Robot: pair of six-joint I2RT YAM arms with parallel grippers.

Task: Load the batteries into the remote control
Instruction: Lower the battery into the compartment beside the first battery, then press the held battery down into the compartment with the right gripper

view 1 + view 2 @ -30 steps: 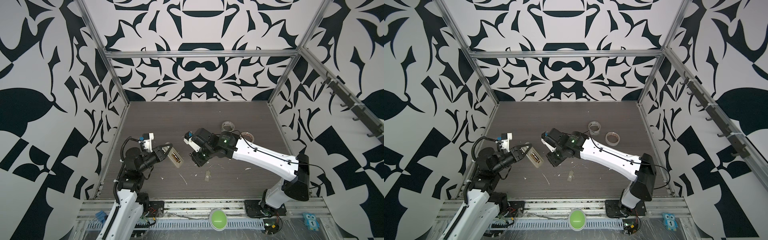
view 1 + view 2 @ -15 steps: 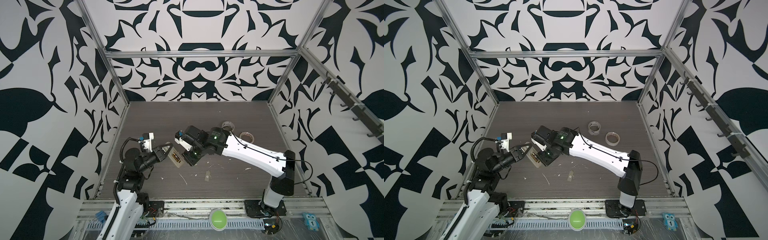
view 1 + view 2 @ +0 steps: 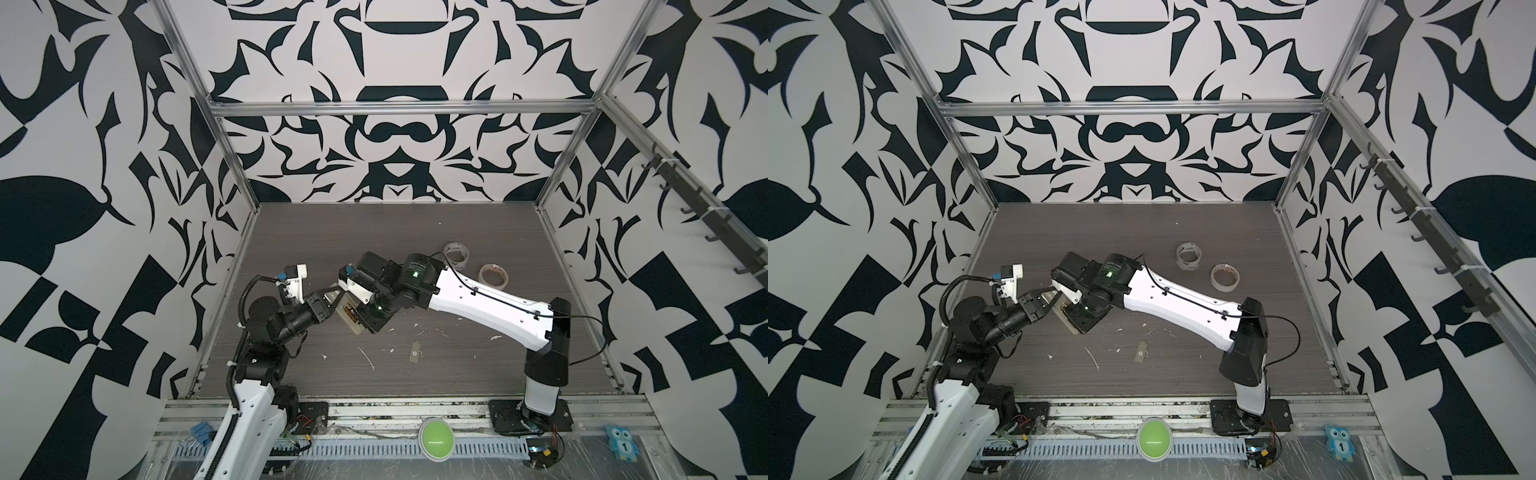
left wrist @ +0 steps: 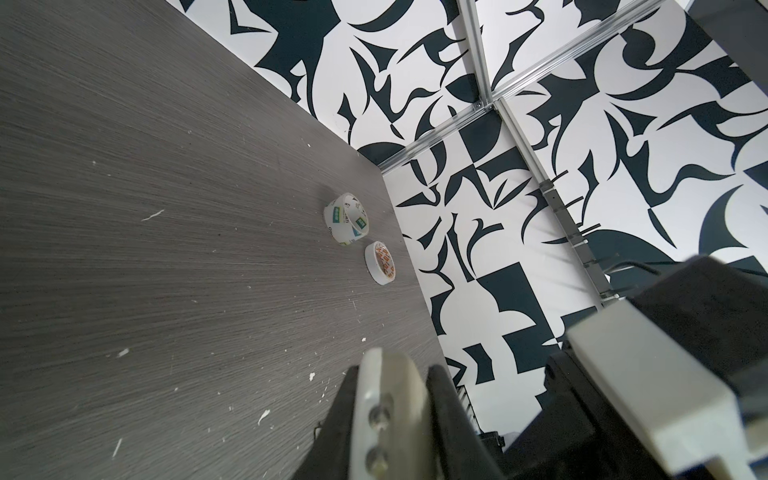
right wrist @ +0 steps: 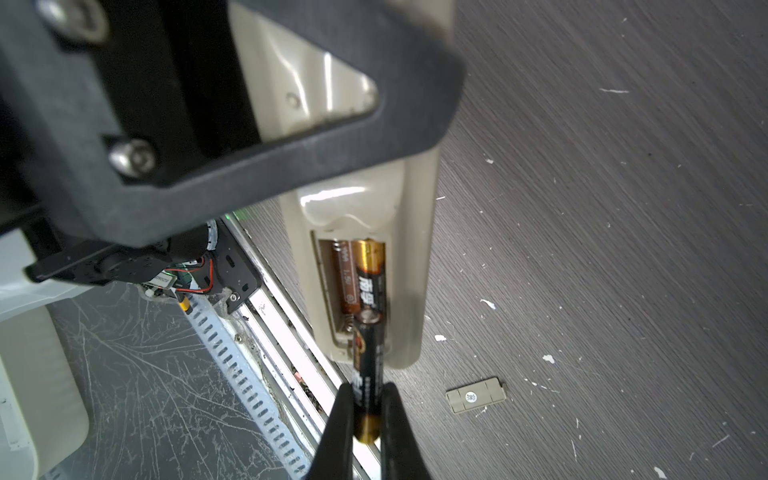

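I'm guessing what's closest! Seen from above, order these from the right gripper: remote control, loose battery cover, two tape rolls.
1. remote control, just at the right gripper, left of middle.
2. battery cover, lying on the table toward the front.
3. printed tape roll and brown-cored tape roll, back right; too close to call.

White tape roll [image 3: 456, 261] near beige tape roll [image 3: 493, 284] on table [image 3: 374, 232].

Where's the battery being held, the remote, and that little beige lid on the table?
held battery [image 5: 368, 365]: right wrist view, its black middle.
remote control [image 5: 411, 249]: right wrist view, pale back beside the compartment.
beige lid [image 5: 476, 395]: right wrist view, its centre.
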